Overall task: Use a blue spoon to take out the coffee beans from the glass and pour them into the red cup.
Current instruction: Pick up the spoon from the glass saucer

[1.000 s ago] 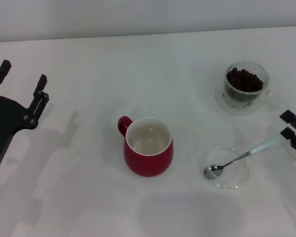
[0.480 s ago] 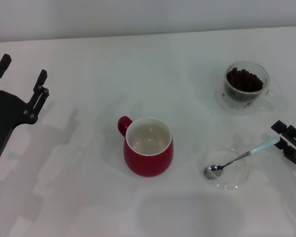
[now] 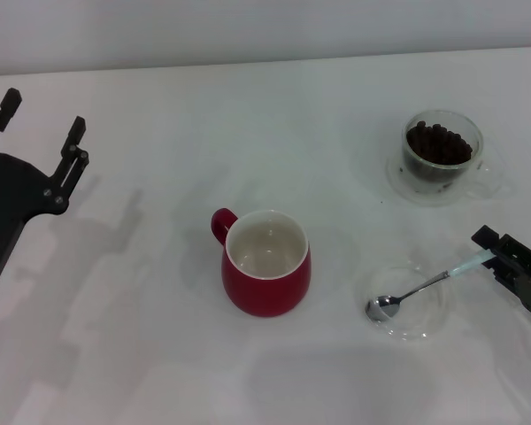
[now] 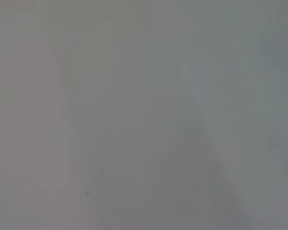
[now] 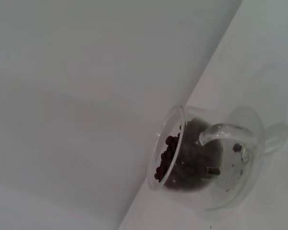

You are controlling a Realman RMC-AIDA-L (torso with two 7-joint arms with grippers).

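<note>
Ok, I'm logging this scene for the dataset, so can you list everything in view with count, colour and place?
Squat glossy red mug: one, red with white inside, table centre, empty.
Small clear glass cup: one, transparent, far right, on a clear saucer-like base.
Coffee beans: many, dark brown, inside that glass.
Slim teaspoon: one, silver bowl, pale blue handle, bowl resting in the dish.
Flat shallow clear glass dish: one, transparent, right of the mug.
Table: one, white.
Left gripper: black, open, far left.
Right gripper: black, at the spoon's handle end.
</note>
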